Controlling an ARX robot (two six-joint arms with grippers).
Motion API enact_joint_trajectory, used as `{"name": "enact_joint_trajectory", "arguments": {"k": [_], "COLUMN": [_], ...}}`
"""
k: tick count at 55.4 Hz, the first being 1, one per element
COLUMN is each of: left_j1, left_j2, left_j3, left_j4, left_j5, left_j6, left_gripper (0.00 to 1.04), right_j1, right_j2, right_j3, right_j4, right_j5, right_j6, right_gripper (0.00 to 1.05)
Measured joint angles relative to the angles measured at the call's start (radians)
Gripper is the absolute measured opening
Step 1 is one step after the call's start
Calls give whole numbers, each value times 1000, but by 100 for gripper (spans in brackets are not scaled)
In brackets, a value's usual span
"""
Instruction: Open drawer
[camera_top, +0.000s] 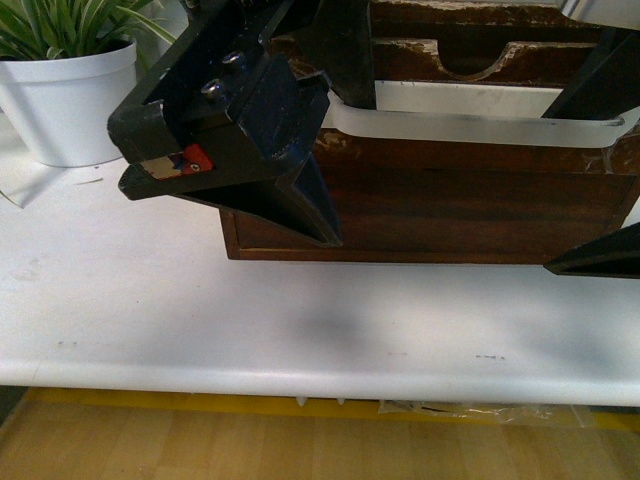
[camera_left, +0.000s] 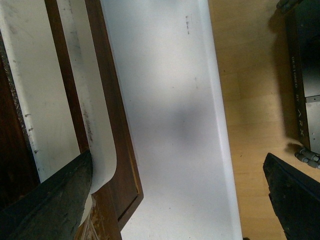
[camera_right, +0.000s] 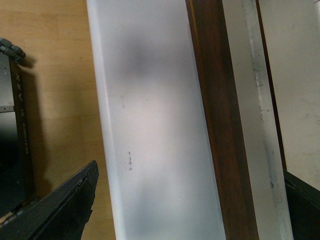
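The drawer (camera_top: 470, 200) is a dark brown wooden front on the white table (camera_top: 300, 320), with a long white handle (camera_top: 470, 125) across its upper part. A chipped brown edge with a half-round notch (camera_top: 480, 62) shows above it. My left gripper (camera_top: 335, 150) is open at the handle's left end, one finger in front of the drawer and one behind the handle. My right gripper (camera_top: 605, 170) is open at the right end, straddling it the same way. In the left wrist view the handle (camera_left: 95, 125) runs past one finger (camera_left: 50, 205). In the right wrist view the handle (camera_right: 255, 125) lies beside the far finger (camera_right: 302, 205).
A white pot with a green plant (camera_top: 70, 100) stands at the table's back left. The table's front edge (camera_top: 300, 385) is near, with wooden floor (camera_top: 200, 440) below. The robot's base (camera_left: 305, 75) shows over the floor in the left wrist view.
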Motion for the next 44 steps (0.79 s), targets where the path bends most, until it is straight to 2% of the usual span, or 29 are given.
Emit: {"name": "enact_joint_trajectory", "arguments": {"k": [22, 44], "left_j1": [-3, 4], "left_j2": [-55, -130], "left_j3": [-55, -164], "left_j4": [-24, 224], "left_j5": [7, 42], "left_j6": [10, -85], "left_gripper": [99, 99], "right_j1": [12, -14], "right_j2": [-34, -113], "right_j3": [-20, -54], "right_j4": [-49, 131], "right_j5": [-12, -76], "right_j6": [-20, 104], "right_gripper": [96, 96]}}
